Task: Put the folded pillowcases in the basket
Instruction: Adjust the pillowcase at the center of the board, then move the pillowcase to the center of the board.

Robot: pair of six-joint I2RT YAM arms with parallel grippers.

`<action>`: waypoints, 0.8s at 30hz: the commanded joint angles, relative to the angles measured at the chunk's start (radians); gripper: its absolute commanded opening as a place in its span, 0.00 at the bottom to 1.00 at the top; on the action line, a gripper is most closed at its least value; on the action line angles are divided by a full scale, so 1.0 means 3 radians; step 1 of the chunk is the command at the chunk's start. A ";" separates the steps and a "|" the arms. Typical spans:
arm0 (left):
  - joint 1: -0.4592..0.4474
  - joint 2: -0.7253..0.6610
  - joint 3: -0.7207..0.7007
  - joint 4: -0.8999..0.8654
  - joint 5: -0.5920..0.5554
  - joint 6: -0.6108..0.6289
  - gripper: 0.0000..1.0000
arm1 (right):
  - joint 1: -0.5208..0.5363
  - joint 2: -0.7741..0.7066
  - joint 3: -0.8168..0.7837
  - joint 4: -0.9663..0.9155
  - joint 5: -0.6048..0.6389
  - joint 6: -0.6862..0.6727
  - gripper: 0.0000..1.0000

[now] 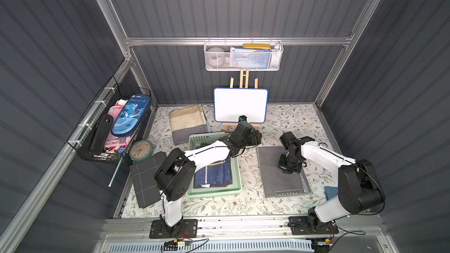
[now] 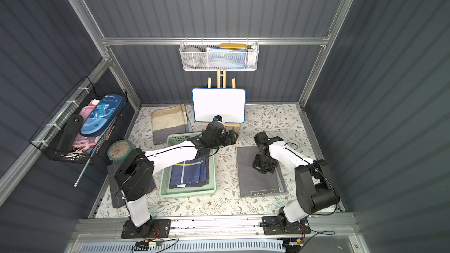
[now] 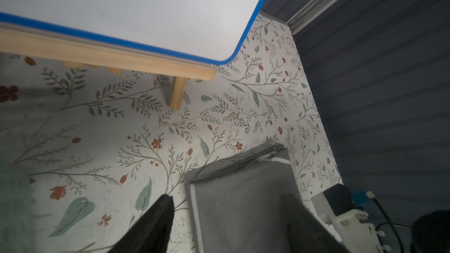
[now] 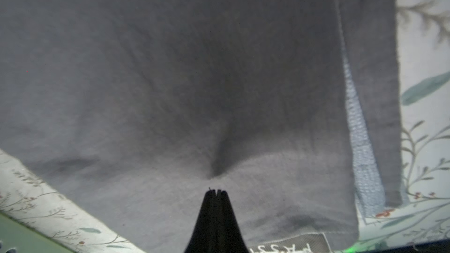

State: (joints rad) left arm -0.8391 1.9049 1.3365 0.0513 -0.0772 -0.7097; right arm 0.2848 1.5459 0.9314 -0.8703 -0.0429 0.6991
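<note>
Holds the left gripper [image 3: 226, 195] wide and empty above the far corner of the grey folded pillowcase [image 1: 282, 183], lying flat on the table [image 1: 267, 205] just right of the basket [image 1: 214, 192]. Presses the right gripper [image 4: 215, 191], pinched shut, down onto it. Risks lifting only the top layer and unfolding it; could clip the easel [image 1: 244, 76] close behind.

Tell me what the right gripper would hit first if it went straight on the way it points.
The grey folded cloth. The shut right gripper points down at it from close by and may be touching it.
</note>
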 commanded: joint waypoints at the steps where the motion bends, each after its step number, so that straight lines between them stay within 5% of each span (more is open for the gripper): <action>1: -0.0031 0.0170 0.0203 -0.0192 0.0239 0.0000 0.77 | -0.0036 0.0165 0.0078 0.0079 0.0122 0.0135 0.00; 12: -0.0143 0.0834 0.0781 -0.0798 0.0069 -0.0118 0.83 | -0.0085 0.0649 0.0233 0.0497 -0.0188 0.0154 0.00; 20: -0.0146 0.0758 0.0827 -0.1059 -0.0412 -0.0357 0.82 | -0.0085 0.0452 0.0234 0.0494 -0.0021 -0.0060 0.00; 24: -0.0135 0.0866 0.0922 -0.1054 -0.0321 -0.0276 0.80 | -0.0086 0.0309 0.0245 0.0460 -0.0040 -0.0101 0.00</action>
State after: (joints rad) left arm -0.8837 2.1563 1.5734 -0.2264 -0.1593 -0.7856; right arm 0.2581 1.6768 1.0019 -0.7357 -0.0742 0.6941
